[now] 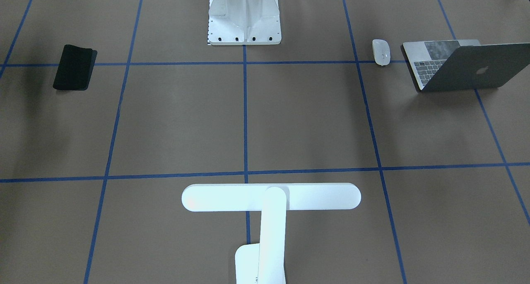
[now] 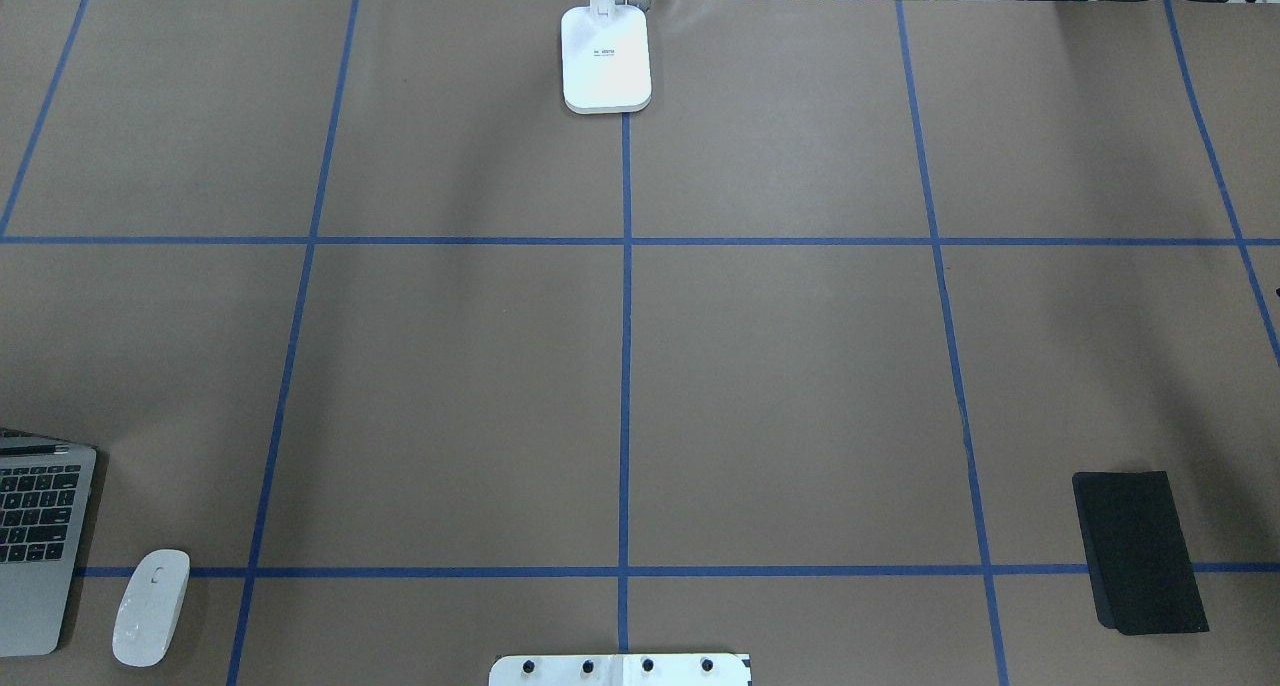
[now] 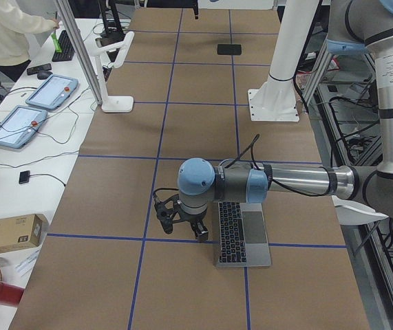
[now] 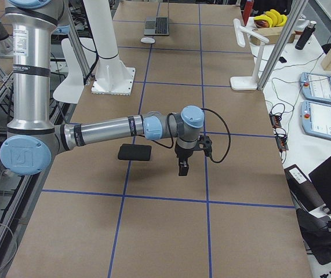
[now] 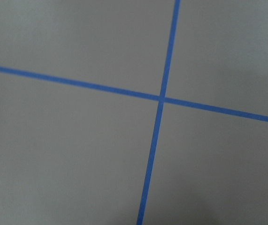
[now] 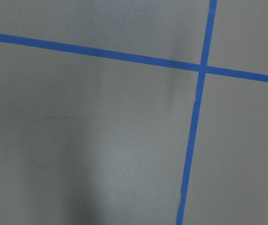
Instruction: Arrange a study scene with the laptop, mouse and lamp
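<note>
Laptop [image 1: 463, 66]: thin grey metal, open.
Mouse [image 1: 381, 52]: glossy white oval.
Lamp [image 1: 271, 197]: white T-shape.
Left gripper [image 3: 182, 228]: hung beside laptop; open, empty.
Right gripper [image 4: 183, 168]: pointed down by black mat [image 4: 134, 152]; open, empty.

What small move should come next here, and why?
Probably bring the left gripper toward the mouse. It hangs just beside the open laptop, the mouse lies next to that laptop, and its wrist view shows only bare table.
</note>
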